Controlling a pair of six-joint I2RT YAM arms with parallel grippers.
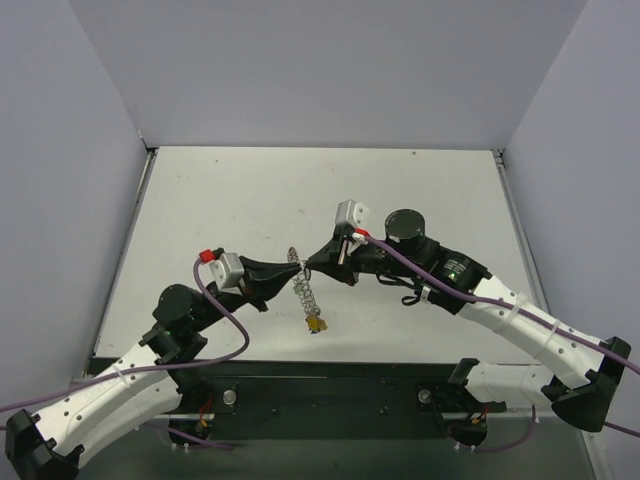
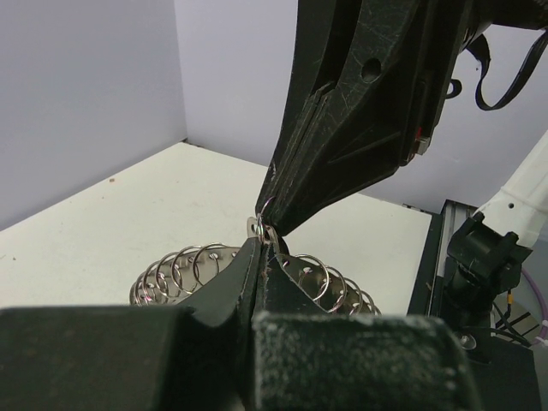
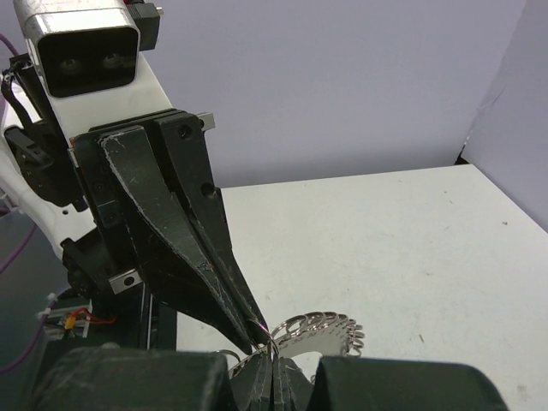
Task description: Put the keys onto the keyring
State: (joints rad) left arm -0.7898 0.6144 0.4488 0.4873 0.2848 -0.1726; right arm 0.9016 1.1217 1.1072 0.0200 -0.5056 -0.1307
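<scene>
The keyring [image 1: 305, 285] is a silvery coil held above the table between both grippers, hanging toward the near edge. A key with a yellow head [image 1: 317, 324] dangles at its lower end; other keys do not show. My left gripper [image 1: 297, 264] is shut, pinching the coil's upper end. My right gripper [image 1: 312, 262] is shut on the same spot from the other side, tip to tip. In the left wrist view the keyring [image 2: 180, 270] loops behind my shut left gripper [image 2: 261, 246]. In the right wrist view the keyring [image 3: 324, 329] curls beyond my shut right gripper [image 3: 276, 353].
The white table [image 1: 250, 200] is walled by grey panels on three sides. A black rail [image 1: 330, 385] runs along the near edge by the arm bases. The right arm's purple cable [image 1: 420, 270] trails behind its wrist.
</scene>
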